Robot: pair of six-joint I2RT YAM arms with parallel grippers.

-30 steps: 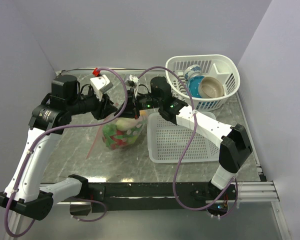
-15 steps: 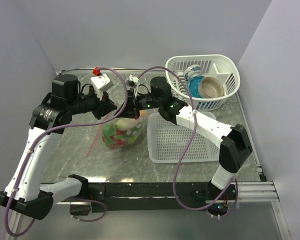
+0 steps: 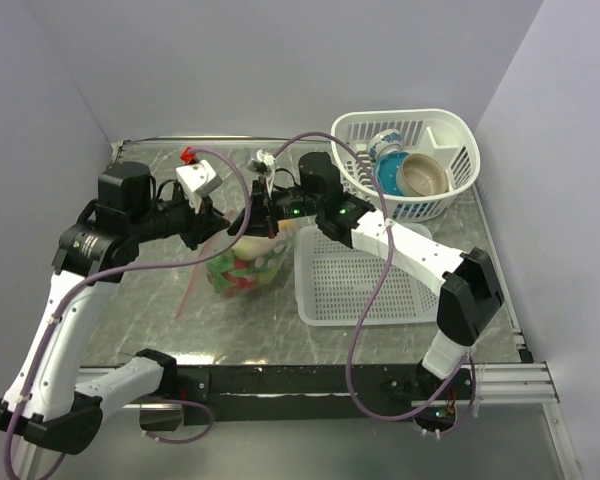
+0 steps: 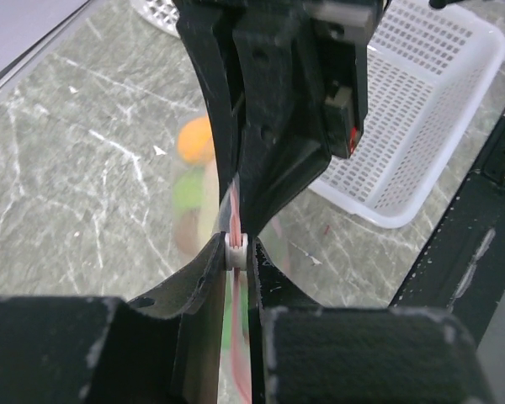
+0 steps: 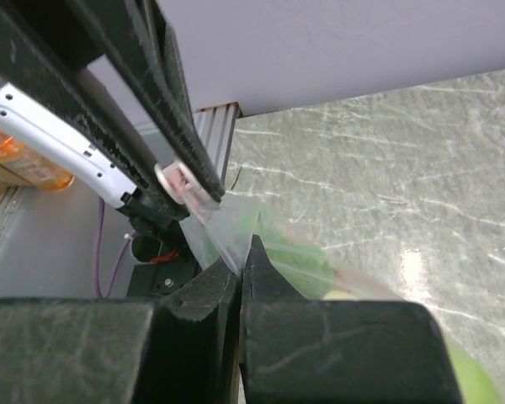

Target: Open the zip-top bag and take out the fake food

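Two hands now pinch the zip-top bag (image 3: 242, 272): the left hand (image 4: 238, 246) has just pressed shut on its zip strip (image 4: 236, 217), facing the right hand (image 5: 243, 254), so pulling the mouth apart looks ready.

Clear bag (image 3: 245, 270), pink zip strip (image 3: 193, 283)

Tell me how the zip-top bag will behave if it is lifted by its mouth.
Probably floppy: the zip-top bag sags below the left gripper and right gripper pinching its top. Likely bottom-heavy, since the fake food bunches low. The thin film may slip out of the grip.
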